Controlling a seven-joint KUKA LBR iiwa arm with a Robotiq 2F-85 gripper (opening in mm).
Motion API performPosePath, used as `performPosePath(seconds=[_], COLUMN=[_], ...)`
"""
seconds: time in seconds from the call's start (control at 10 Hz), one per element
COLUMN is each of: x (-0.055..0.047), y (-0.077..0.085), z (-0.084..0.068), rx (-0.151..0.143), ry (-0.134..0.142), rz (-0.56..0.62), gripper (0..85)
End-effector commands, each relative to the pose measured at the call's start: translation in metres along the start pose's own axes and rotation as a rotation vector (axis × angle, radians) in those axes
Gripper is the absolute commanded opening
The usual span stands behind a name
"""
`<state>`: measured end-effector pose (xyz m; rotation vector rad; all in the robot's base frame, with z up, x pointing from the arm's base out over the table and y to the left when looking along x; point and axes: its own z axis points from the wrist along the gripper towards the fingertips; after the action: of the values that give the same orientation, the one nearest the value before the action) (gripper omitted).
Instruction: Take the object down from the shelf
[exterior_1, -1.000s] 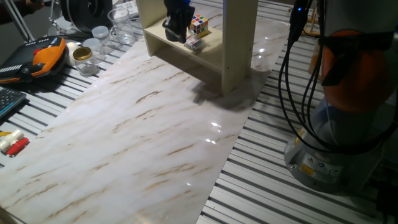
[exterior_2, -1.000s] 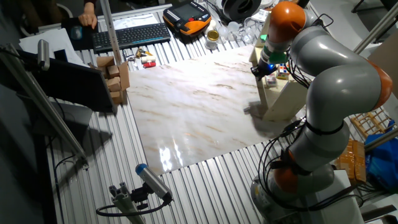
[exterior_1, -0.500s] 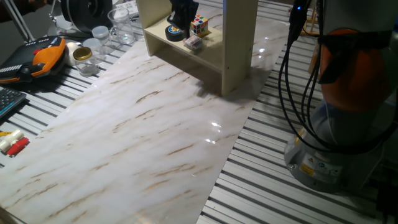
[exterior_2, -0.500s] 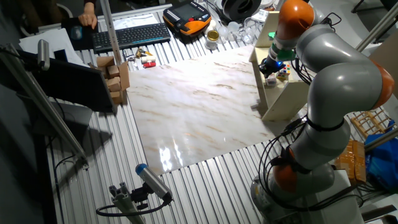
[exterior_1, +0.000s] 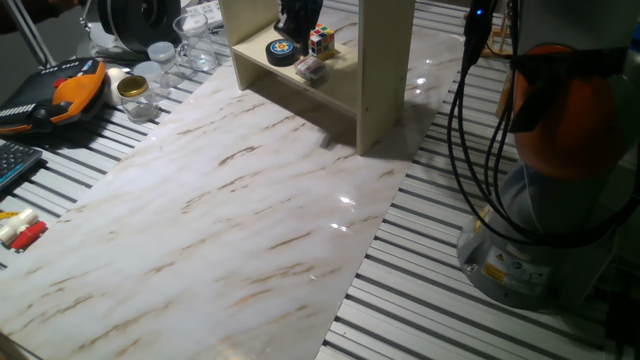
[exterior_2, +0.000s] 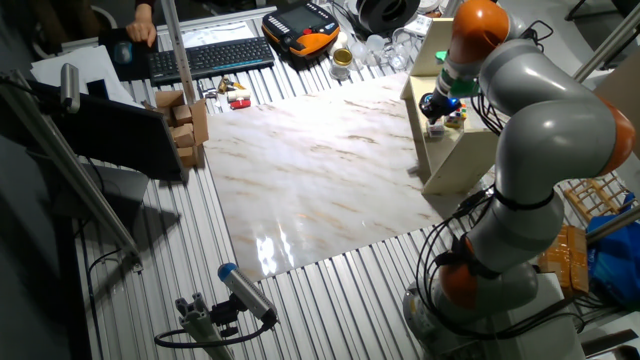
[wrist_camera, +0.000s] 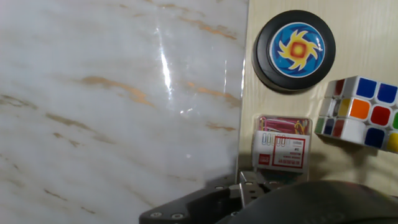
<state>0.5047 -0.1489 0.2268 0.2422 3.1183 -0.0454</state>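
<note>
The pale beige shelf (exterior_1: 340, 85) stands at the far end of the marble table. Three small things lie on its low board: a black round disc (exterior_1: 281, 50) with a blue and orange sun (wrist_camera: 294, 42), a Rubik's cube (exterior_1: 321, 40) (wrist_camera: 360, 112) and a small clear box of paper clips (exterior_1: 310, 68) (wrist_camera: 283, 149). My gripper (exterior_1: 295, 20) (exterior_2: 438, 104) hangs inside the shelf, just above and behind the disc, touching none of them. Its top is cut off by the frame edge. In the hand view only the hand's dark underside (wrist_camera: 273, 199) shows, so the fingers' gap is hidden.
The shelf's upright side panel (exterior_1: 385, 60) stands right of the gripper. The marble table top (exterior_1: 250, 210) stretches toward the camera. Jars, a tape roll and an orange tool (exterior_1: 75, 90) lie off its left edge. The robot's base (exterior_1: 560, 180) is at the right.
The gripper has slid level off the spot over the black disc and moved deeper into the shelf. The disc, covered a second ago, now shows in full. No object has moved.
</note>
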Motion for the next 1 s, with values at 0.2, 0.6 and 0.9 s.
performPosePath(seconds=[0.2, 0.6, 0.9], x=[0.001, -0.005, -0.004], y=[-0.002, -0.004, -0.008], z=[0.000, 0.010, 0.012], rx=[0.015, 0.020, 0.025], ry=[-0.007, -0.021, -0.026], rz=[0.024, 0.039, 0.045], gripper=[0.0, 0.0, 0.0])
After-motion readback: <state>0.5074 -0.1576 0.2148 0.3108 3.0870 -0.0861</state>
